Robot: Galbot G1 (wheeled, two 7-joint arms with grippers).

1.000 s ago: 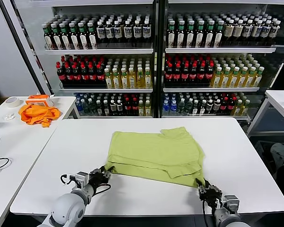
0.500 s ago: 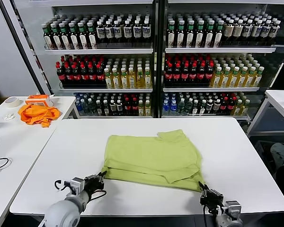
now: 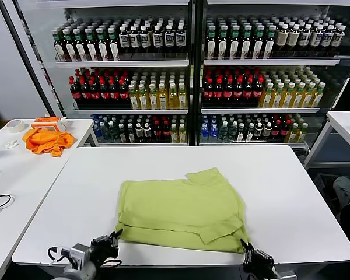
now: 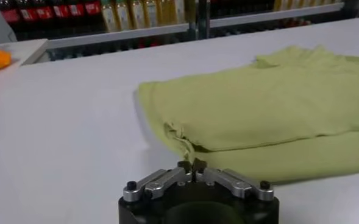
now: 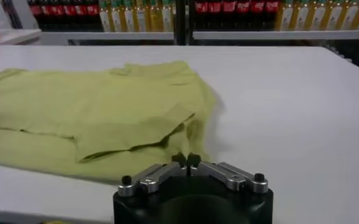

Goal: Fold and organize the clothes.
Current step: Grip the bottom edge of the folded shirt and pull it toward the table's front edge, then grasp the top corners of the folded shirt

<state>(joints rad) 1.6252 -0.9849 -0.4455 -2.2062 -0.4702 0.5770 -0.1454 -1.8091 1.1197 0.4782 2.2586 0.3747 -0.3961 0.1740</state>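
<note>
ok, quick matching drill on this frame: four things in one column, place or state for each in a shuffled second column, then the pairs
Things:
1. T-shirt
2. orange cloth
3. left tool
4. tape roll

Places or states:
A. shut on the shirt's near left corner
B. bunched on the side table at the left
C. folded flat on the main table
D. lying on the side table, farther left than the bunched cloth

Pairs: 1-C, 2-B, 3-A, 4-D
</note>
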